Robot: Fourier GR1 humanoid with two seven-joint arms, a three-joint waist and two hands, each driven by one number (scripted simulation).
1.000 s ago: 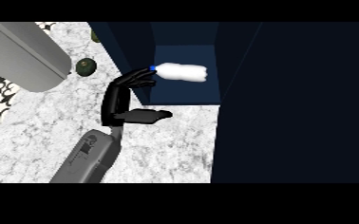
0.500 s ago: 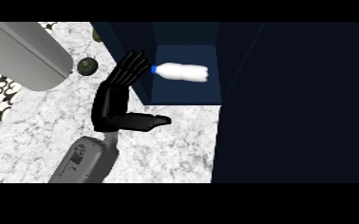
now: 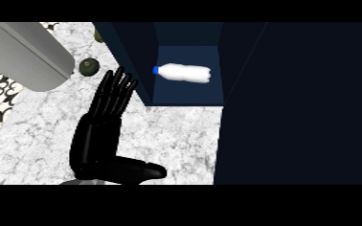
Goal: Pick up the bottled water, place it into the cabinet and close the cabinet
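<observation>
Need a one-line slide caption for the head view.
Bottled water lies inside the open cabinet; open hand hovers over the counter beside it.

Your view splits in brightness: marble counter [image 3: 176, 134] at left evenly lit, no clear light source, no glare. Cabinet [image 3: 290, 100] at right very dark navy, door and walls nearly merging; you barely make out edges. Inner cabinet floor a shade lighter; bottled water [image 3: 185, 73] reads bright white against it, edges slightly soft. Black hand [image 3: 106, 124] shows almost no shading, only faint sheen along fingers. No cast shadows visible on counter. Grey cylinder [image 3: 32, 52] at upper left softly shaded. No edge distortion.
</observation>
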